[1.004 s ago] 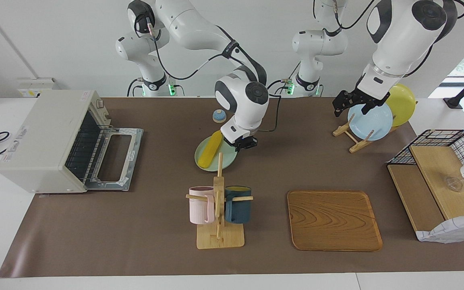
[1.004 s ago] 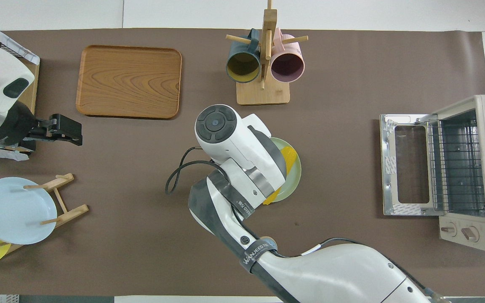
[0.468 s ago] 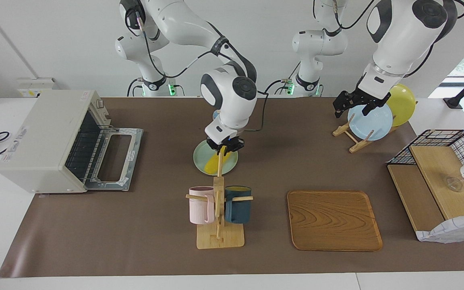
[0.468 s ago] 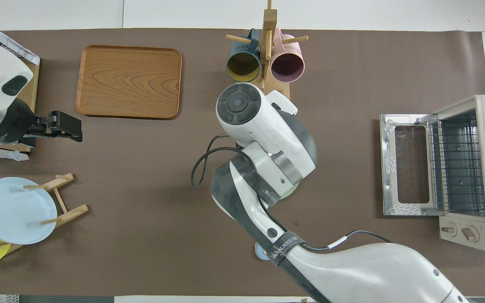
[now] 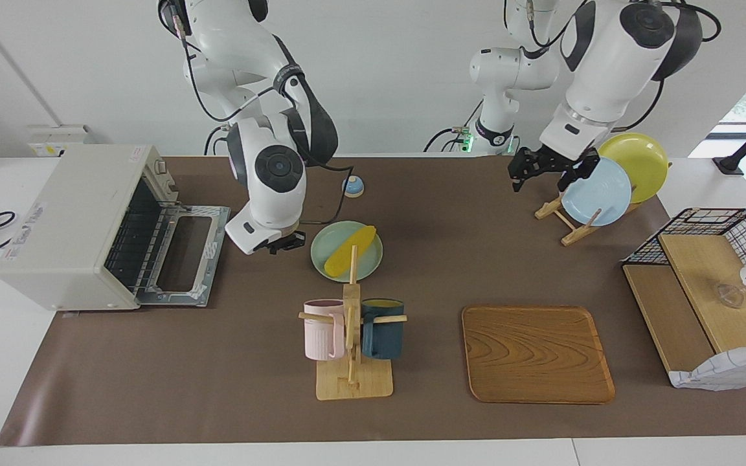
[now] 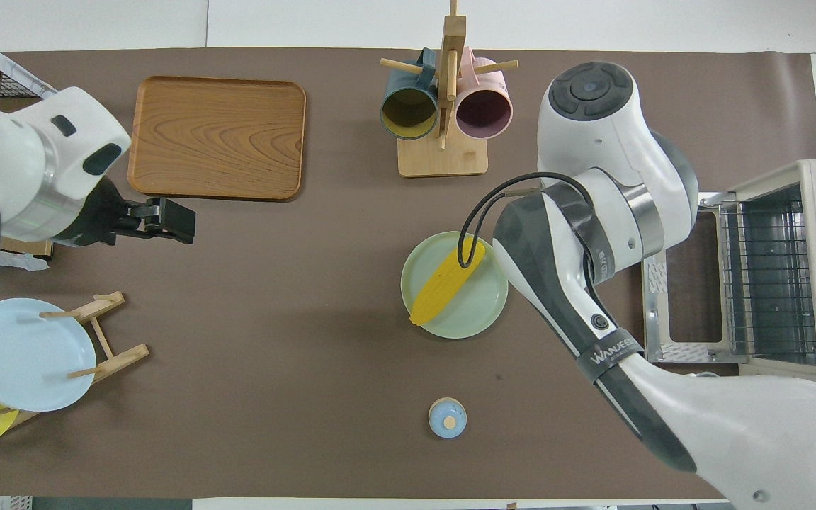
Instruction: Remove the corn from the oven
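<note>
The yellow corn [image 5: 350, 250] lies free on a pale green plate [image 5: 321, 259] in the middle of the table; it also shows in the overhead view [image 6: 447, 287] on that plate [image 6: 482, 322]. The off-white oven [image 5: 68, 226] stands at the right arm's end, its door [image 5: 185, 255] folded down flat and its wire rack bare; it also shows in the overhead view [image 6: 805, 283]. My right gripper [image 5: 280, 244] hangs empty and shut over the mat between the plate and the oven door. My left gripper [image 5: 544, 175] is open and empty, raised beside the plate rack.
A wooden mug rack [image 5: 352, 336] with a pink and a dark blue mug stands just farther from the robots than the plate. A wooden tray [image 5: 535, 353], a plate rack [image 5: 567, 223] with blue and yellow plates, a small blue knob [image 5: 352, 186] and a wire basket [image 5: 703, 223] are also here.
My right gripper has swung away from the green plate toward the oven. My left gripper has drifted a little toward the table's middle.
</note>
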### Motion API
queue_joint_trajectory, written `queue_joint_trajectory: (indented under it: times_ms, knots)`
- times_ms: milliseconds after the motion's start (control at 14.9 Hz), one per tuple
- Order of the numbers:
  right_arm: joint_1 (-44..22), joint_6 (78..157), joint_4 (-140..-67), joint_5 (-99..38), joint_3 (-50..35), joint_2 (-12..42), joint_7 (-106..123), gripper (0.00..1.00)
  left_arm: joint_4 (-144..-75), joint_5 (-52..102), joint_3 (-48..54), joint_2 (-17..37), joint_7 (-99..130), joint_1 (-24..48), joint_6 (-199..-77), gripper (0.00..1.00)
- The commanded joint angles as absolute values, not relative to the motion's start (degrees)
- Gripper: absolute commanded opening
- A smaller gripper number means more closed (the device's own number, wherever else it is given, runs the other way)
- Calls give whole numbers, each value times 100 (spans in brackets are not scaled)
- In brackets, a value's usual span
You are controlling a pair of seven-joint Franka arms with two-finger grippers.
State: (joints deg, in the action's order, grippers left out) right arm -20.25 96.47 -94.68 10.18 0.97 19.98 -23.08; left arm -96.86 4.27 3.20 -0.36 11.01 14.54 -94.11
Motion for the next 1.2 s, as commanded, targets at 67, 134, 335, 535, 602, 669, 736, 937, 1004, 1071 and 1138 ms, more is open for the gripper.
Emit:
queue_joint_trajectory:
  times_ms: [67,134,335,535,602,669,736,937,1004,1071,1138]
  knots:
    - [-1462,10817,-11388,1512,35,1240,-2207,0,-10265,869,246,-97,1063,2239,-10202,100]
    - [-1337,10993,-11565,1520,35,1222,-2076,0,-10309,975,246,-36,1063,2407,-10369,100]
    - [-1064,11329,-11961,1512,26,1108,-1951,0,-10388,1063,246,227,1020,2978,-10668,100]
    - [-976,11417,-12041,1512,26,1107,-1864,0,-10406,1248,246,728,1072,3532,-11293,100]
    - [-897,11513,-12119,1512,26,1099,-1759,0,-10406,1248,246,903,1020,3725,-11485,100]
    - [-827,11583,-12198,1512,26,1064,-1680,0,-10432,1248,246,1027,993,3857,-11644,100]
    - [-783,11610,-12217,1512,26,1063,-1609,0,-10450,1248,246,1176,915,3902,-11750,100]
    - [-765,11610,-12217,1529,35,1063,-1486,0,-10354,1353,246,1782,861,4270,-12433,100]
    - [-765,11619,-12217,1547,35,1063,-1451,0,-10206,1423,229,1993,1001,4419,-12584,100]
    - [-756,11610,-12217,1625,35,1063,-1450,0,-9995,1424,229,2187,1098,4438,-12569,100]
    - [-765,11593,-12217,1739,35,1063,-1433,0,-9784,1415,220,2284,1099,4369,-12507,100]
